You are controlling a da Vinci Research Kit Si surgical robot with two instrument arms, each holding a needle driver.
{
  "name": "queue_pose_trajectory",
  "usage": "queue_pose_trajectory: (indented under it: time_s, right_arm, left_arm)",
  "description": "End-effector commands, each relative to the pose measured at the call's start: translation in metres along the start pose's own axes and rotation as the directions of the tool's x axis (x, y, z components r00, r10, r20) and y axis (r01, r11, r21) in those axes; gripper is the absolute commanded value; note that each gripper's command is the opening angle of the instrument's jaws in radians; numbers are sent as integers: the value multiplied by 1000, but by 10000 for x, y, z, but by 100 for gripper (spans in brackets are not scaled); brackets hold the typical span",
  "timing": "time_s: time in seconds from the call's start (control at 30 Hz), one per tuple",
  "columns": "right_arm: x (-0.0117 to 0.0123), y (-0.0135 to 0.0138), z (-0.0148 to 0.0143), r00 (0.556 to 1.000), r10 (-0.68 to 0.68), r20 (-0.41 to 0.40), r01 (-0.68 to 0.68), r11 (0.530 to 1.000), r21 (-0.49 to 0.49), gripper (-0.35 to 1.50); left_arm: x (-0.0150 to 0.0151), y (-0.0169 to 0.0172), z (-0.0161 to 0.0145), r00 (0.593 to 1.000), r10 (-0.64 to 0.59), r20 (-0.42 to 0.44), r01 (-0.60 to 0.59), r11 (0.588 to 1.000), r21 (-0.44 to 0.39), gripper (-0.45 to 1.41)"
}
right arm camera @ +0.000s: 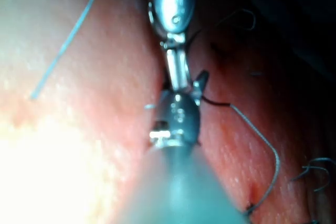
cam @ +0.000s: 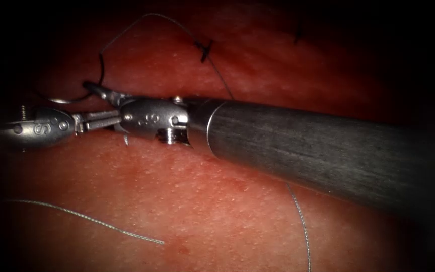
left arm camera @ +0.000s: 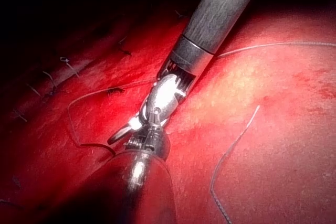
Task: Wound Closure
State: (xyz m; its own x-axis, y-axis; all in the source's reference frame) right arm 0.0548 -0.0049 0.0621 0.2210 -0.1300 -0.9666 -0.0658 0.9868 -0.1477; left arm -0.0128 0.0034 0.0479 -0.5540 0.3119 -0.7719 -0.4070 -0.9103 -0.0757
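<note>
My right tool's (cam: 90,87) shaft crosses the endoscope view from the right. Its jaws point left and are open by the dark needle, whose thread arcs up to a knotted stitch (cam: 205,49) on the cut. A thin curved glint (cam: 60,101) lies on the tissue (cam: 187,211) just below those jaws; it is part of the needle. My left tool (cam: 107,119) comes in from the left, jaws shut, with its tips against the right tool's wrist (cam: 152,120). Both tools meet nose to nose in the left wrist view (left arm camera: 123,131) and the right wrist view (right arm camera: 178,72).
A second stitch (cam: 298,34) sits farther right along the cut. One loose pale thread end (cam: 86,217) lies on the near tissue at the left. Another pale thread (cam: 302,221) runs out from under the right shaft. Several short stitch tails (left arm camera: 52,82) line the closed cut.
</note>
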Motion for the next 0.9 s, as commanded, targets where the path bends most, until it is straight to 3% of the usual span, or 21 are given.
queue_pose_trajectory:
  time_s: [0.03, 0.07, 0.13, 0.5, 0.53, 0.6, 0.63, 0.7, 0.9]
  right_arm:
    - [-2, 1, 12, 1000, -6, -3, 6, 1000, 0, 84]
    - [-4, -2, 13, 1000, -9, -5, 9, 1000, -1, 59]
    - [-5, -7, 12, 1000, -16, -24, 16, 1000, 27, -35]
    - [7, -5, 7, 998, -12, -70, 16, 998, 58, -35]
    - [7, -5, 6, 998, -11, -60, 14, 999, 51, -23]
    - [8, -4, 1, 998, 50, -43, -48, 998, 50, 88]
    - [8, -3, -3, 996, 75, -44, -72, 996, 56, 110]
    - [9, -3, -17, 993, 105, -49, -102, 992, 70, 131]
    - [18, 11, -81, 990, 139, -12, -138, 988, 61, 146]
  left_arm:
    - [2, -1, 7, 1000, 3, -3, -3, 1000, 1, -45]
    - [2, 0, 7, 1000, 3, -3, -3, 1000, 1, -45]
    - [3, 1, 7, 1000, 2, -3, -2, 1000, 2, -45]
    - [0, -1, 8, 1000, 4, -12, -4, 1000, 5, -45]
    - [0, -1, 6, 1000, 4, -12, -4, 1000, 4, -45]
    - [-2, 2, 0, 1000, 6, -19, -6, 1000, 4, -45]
    - [-3, 3, -3, 1000, 7, -22, -7, 1000, 4, -45]
    - [-6, 6, -14, 999, 10, -30, -10, 1000, 0, -45]
    - [-22, 4, -44, 999, 9, -45, -9, 1000, 15, -45]
